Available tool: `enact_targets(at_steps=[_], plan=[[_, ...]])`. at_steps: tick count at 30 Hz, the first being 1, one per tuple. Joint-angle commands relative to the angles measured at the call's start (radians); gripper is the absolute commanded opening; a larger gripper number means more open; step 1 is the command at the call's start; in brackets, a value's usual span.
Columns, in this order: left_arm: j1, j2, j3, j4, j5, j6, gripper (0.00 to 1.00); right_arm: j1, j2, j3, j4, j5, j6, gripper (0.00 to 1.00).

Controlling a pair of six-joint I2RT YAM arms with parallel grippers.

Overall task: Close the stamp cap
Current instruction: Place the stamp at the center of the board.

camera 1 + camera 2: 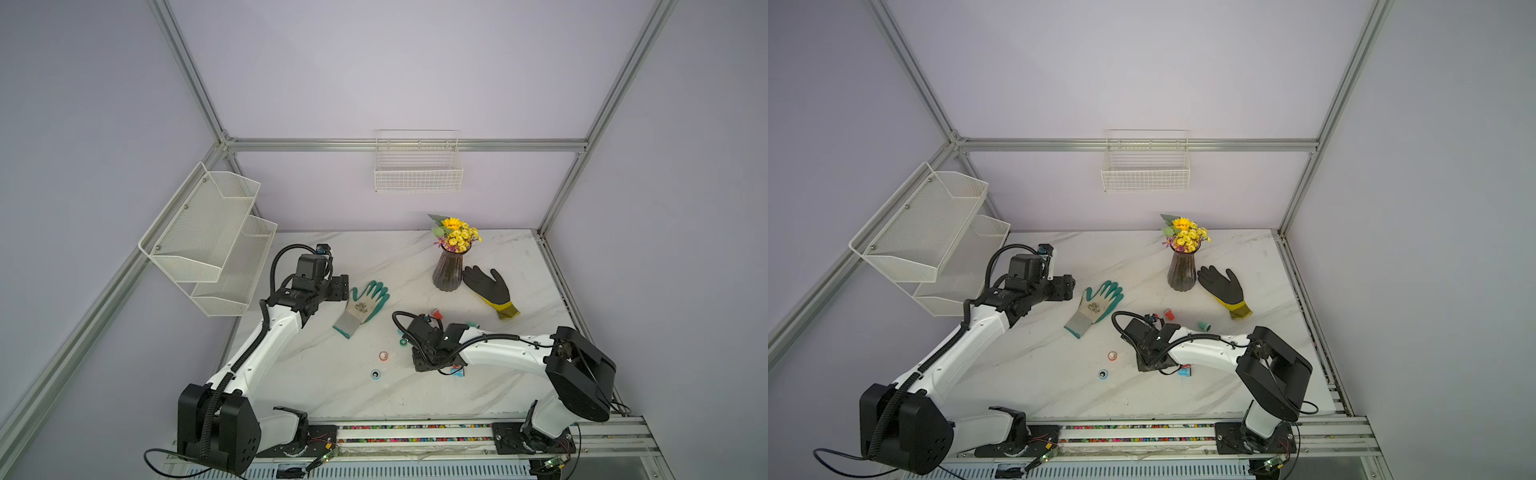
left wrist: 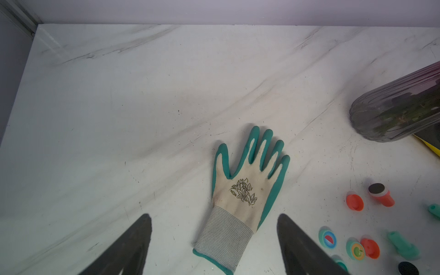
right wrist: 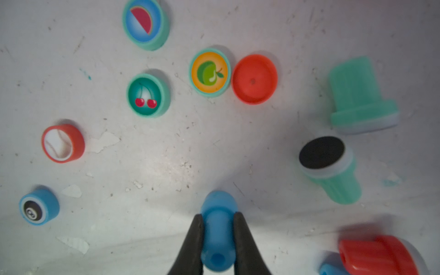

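A blue stamp (image 3: 217, 238) is clamped by its handle between the fingers of my right gripper (image 3: 217, 215), which is shut on it just above the table. Its matching blue cap (image 3: 39, 207), printed with a black eight-ball, lies well off to one side and also shows in both top views (image 1: 375, 374) (image 1: 1103, 374). The right wrist covers that gripper in the top views. Far from the stamps, my left gripper (image 2: 214, 216) hangs open over the cuff of a teal glove (image 2: 247, 183) and holds nothing.
Several loose caps lie near the stamp: a red baseball cap (image 3: 63, 142), a cherry cap (image 3: 148, 95), an apple cap (image 3: 210, 72), a watermelon cap (image 3: 145, 23) and an upturned red cap (image 3: 254, 79). Two teal stamps (image 3: 331, 166) and a red stamp (image 3: 378, 254) lie on their sides. A flower vase (image 1: 449, 270) and a black glove (image 1: 490, 289) sit behind.
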Motion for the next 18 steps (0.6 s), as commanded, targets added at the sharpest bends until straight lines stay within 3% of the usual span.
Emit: enact_targets(at_steps=[1, 7, 18], plan=[[0.006, 0.001, 0.045, 0.018, 0.014, 0.027, 0.82, 0.002, 0.180, -0.097, -0.071, -0.150, -0.051, 0.00], [0.006, 0.001, 0.045, 0.018, 0.010, 0.027, 0.82, 0.002, 0.179, -0.049, -0.109, -0.153, -0.063, 0.00], [0.006, -0.003, 0.045, 0.022, -0.006, 0.033, 0.82, -0.095, 0.005, 0.262, -0.280, -0.088, -0.130, 0.00]])
